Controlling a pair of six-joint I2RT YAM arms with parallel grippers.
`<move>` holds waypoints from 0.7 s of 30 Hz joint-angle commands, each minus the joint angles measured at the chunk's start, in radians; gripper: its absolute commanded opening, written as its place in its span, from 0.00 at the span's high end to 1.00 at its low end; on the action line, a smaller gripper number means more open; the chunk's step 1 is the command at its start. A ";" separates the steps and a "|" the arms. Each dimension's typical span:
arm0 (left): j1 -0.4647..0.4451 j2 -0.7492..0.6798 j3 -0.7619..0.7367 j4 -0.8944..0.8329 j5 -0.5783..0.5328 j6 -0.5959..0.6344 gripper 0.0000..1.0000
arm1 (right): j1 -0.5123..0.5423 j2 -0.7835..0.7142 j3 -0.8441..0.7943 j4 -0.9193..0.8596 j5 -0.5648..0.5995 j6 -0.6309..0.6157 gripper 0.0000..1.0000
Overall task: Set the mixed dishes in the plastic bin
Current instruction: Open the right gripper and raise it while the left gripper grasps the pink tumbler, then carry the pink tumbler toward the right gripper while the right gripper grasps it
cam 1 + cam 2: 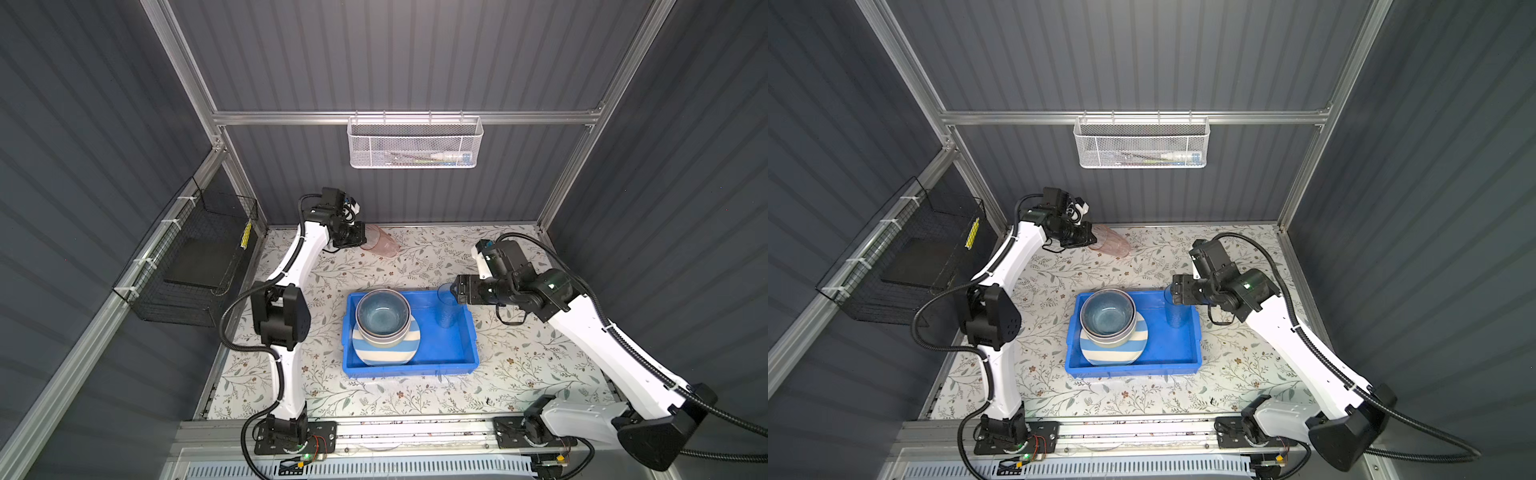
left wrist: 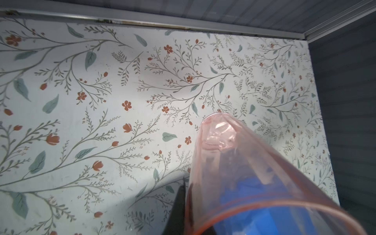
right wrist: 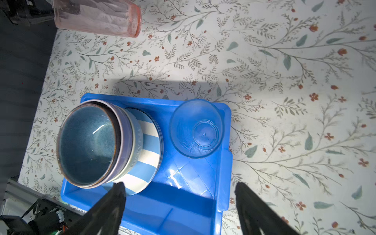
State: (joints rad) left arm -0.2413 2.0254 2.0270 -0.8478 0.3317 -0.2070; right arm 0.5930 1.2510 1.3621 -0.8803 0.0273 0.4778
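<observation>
Left gripper (image 1: pixel 358 240) is clenching the rim of the pink tumbler (image 1: pixel 381 246). The tumbler is held tilted in the air over the back of the flowered table (image 1: pixel 519 365), well apart from the blue bin (image 1: pixel 411 371).

Right gripper (image 1: pixel 455 291) is hanging released, fingers (image 3: pixel 114 203) spread wide with nothing between them. It is just beside the blue tumbler (image 1: pixel 446 311), which is standing upright in the bin's far right corner.

Three nested bowls (image 1: pixel 382 316), dark blue innermost, are sitting on the striped plate (image 1: pixel 386 355) in the bin's left half.
</observation>
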 commanded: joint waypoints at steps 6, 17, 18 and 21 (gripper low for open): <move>-0.033 -0.260 -0.156 0.038 -0.076 -0.035 1.00 | 0.051 0.125 0.217 0.032 -0.047 -0.038 0.19; -0.238 -0.386 -0.120 -0.077 -0.382 -0.058 1.00 | 0.116 0.313 0.505 0.023 -0.094 -0.047 0.28; -0.255 -0.388 -0.113 -0.091 -0.409 -0.061 1.00 | 0.121 0.328 0.531 0.017 -0.095 -0.048 0.29; -0.308 -0.398 -0.109 -0.111 -0.481 -0.072 1.00 | 0.134 0.368 0.589 0.009 -0.095 -0.048 0.33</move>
State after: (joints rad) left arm -0.5228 1.6615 1.8820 -0.9211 -0.0444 -0.2520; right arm 0.7158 1.5978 1.9026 -0.8459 -0.0532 0.4370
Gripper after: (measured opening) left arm 0.088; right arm 0.672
